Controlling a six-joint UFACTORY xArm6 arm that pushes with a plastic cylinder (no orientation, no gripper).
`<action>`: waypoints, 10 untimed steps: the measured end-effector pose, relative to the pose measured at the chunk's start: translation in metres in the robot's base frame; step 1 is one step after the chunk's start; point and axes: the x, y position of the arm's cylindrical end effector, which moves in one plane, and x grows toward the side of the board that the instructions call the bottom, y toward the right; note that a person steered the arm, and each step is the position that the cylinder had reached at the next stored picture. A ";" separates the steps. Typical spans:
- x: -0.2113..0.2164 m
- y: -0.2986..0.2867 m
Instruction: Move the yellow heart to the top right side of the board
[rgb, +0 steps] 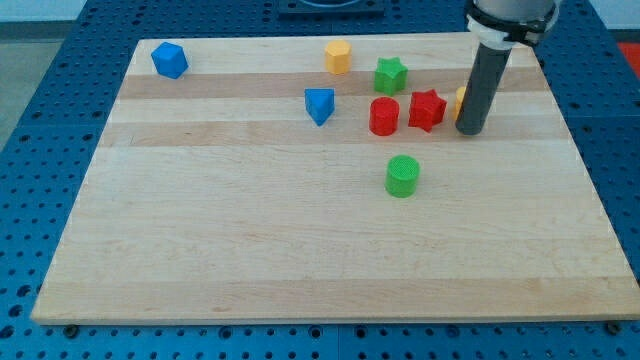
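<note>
We have one view only: it looks down obliquely from the near edge of the table (300, 270), covering the whole board at moderate range.

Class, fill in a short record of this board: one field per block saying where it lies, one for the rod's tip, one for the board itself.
board: wooden
blue block: top left corner
yellow hexagonal block: top centre
green star: right of that yellow block
blue triangular block: centre, below the yellow one
red cylinder: beside the red star
red star: left of my tip
green cylinder: lowest block
yellow heart: mostly hidden behind the rod
my tip: at the yellow heart's near side
</note>
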 end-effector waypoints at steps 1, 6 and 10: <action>-0.013 0.002; -0.083 0.003; -0.115 -0.015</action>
